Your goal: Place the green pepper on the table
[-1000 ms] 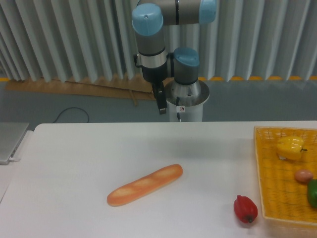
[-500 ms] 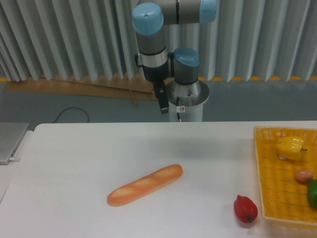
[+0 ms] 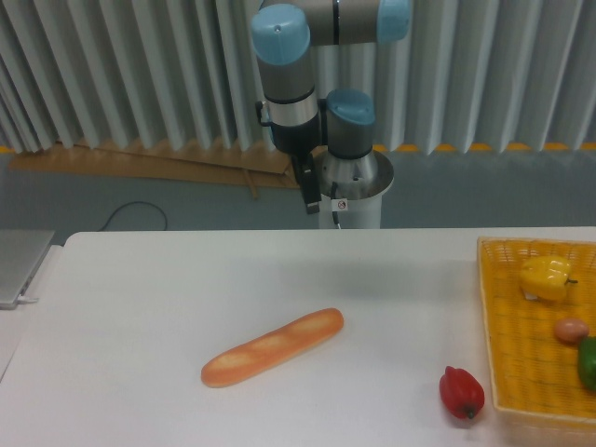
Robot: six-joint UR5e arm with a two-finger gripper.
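Observation:
The green pepper (image 3: 588, 363) lies in the yellow woven basket (image 3: 521, 372) at the far right, partly cut off by the frame's edge. The white table (image 3: 140, 317) spans the foreground. My gripper (image 3: 305, 194) hangs high above the table's back edge, far to the upper left of the pepper. It is seen side-on as one narrow dark shape, so the gap between its fingers does not show. Nothing is in it.
A yellow pepper (image 3: 547, 277) and a small brownish egg-like item (image 3: 571, 329) also lie in the basket. A red pepper (image 3: 461, 393) sits on the table just left of the basket. A baguette (image 3: 272, 346) lies mid-table. The robot base (image 3: 350, 177) stands behind the table.
The arm's wrist and gripper have shifted a few pixels to the right. Nothing on the table or in the basket has moved.

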